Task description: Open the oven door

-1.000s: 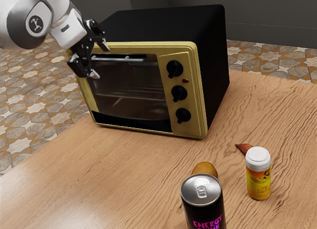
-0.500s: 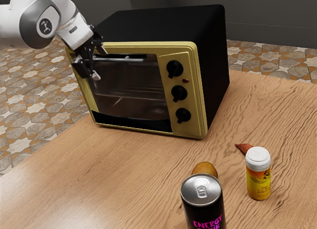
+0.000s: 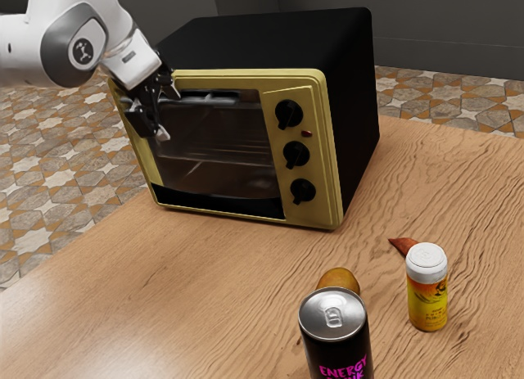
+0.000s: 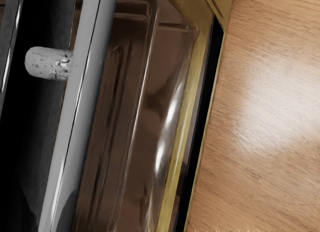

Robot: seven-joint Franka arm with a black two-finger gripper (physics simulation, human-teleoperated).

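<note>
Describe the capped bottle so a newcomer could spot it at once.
From the toaster oven, cross the wooden table to the exterior view's lower right. The bottle stands upright there, to the exterior view's right of the energy drink can. Its white cap and yellow-orange body set it apart from the can's silver top and black sides.

walls (image 3: 458,19): plain dark grey | floor (image 3: 49,158): star-patterned stone tiles, grey, tan and rusty orange | bench (image 3: 205,289): warm brown wood, wavy darker grain | light: soft white sheen (image 3: 78,334) on the wood, exterior view's lower left
</note>
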